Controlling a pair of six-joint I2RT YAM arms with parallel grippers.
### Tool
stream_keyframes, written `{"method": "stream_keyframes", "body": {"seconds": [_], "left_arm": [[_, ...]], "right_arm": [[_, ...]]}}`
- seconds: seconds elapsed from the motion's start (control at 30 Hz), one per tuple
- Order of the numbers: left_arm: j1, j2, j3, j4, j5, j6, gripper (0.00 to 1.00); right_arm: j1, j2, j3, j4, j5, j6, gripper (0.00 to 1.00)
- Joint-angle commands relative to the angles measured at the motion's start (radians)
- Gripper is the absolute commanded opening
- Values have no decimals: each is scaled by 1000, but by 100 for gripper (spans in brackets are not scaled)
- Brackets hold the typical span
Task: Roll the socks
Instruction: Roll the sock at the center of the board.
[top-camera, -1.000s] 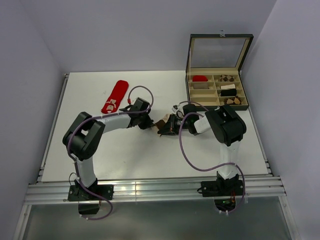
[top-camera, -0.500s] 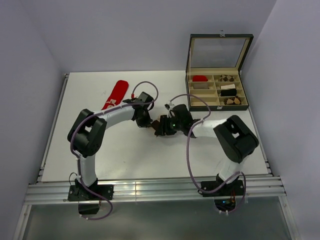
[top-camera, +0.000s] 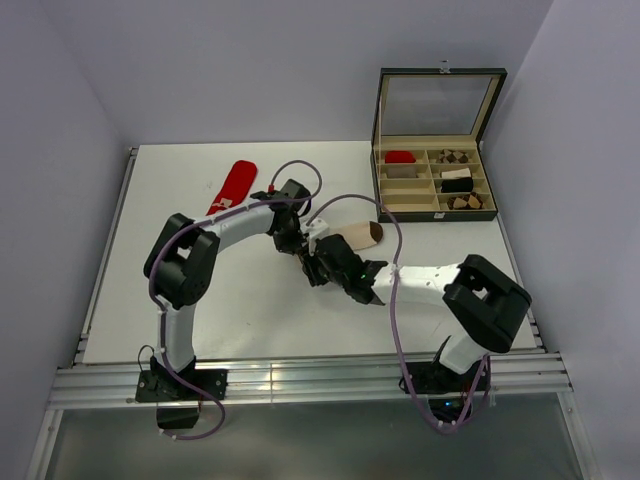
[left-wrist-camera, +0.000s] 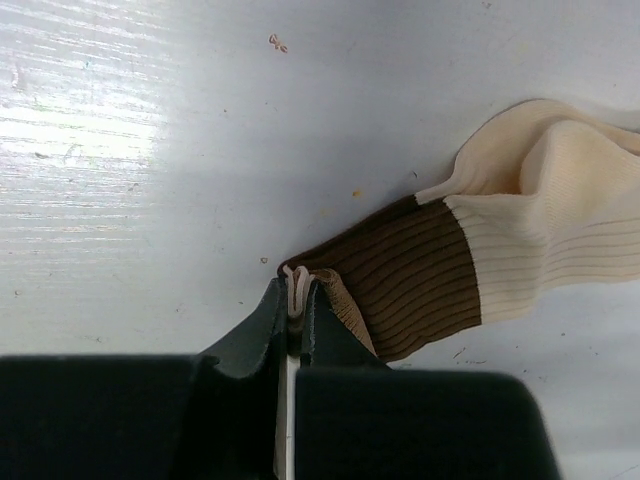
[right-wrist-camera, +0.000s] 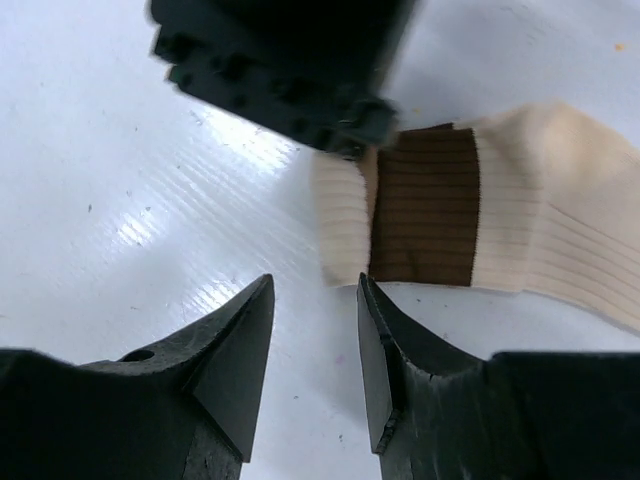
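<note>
The cream sock (top-camera: 352, 236) lies spread at mid-table, its brown toe (top-camera: 373, 233) pointing right. In the left wrist view my left gripper (left-wrist-camera: 295, 287) is shut on the edge of the sock's brown band (left-wrist-camera: 405, 285), pinching a thin fold, and the cream sock (left-wrist-camera: 560, 215) runs off to the right. My right gripper (right-wrist-camera: 314, 288) stands open just short of the cream sock (right-wrist-camera: 550, 215), with only table between its fingers. From above, my left gripper (top-camera: 296, 243) and right gripper (top-camera: 320, 262) sit close together. The red sock (top-camera: 232, 188) lies flat at the back left.
An open box (top-camera: 434, 212) with compartments stands at the back right, holding rolled bundles and a red roll (top-camera: 400, 157). Its lid stands upright behind it. Purple cables loop above both arms.
My right gripper has opened and let go of the sock, and has risen a little and turned. The cream sock now lies stretched out to the right. My left gripper keeps its pinch.
</note>
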Motion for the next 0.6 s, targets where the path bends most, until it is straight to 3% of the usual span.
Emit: {"method": "stream_keyframes", "body": {"seconds": [0.0,0.57], "left_arm": [[2,28,27,-44,14,36,0],[2,36,22,-39,27,47,0]], "right_arm": [[57,42,53,32,140,-100,46],[86,214,145,-14,203,-133,45]]}}
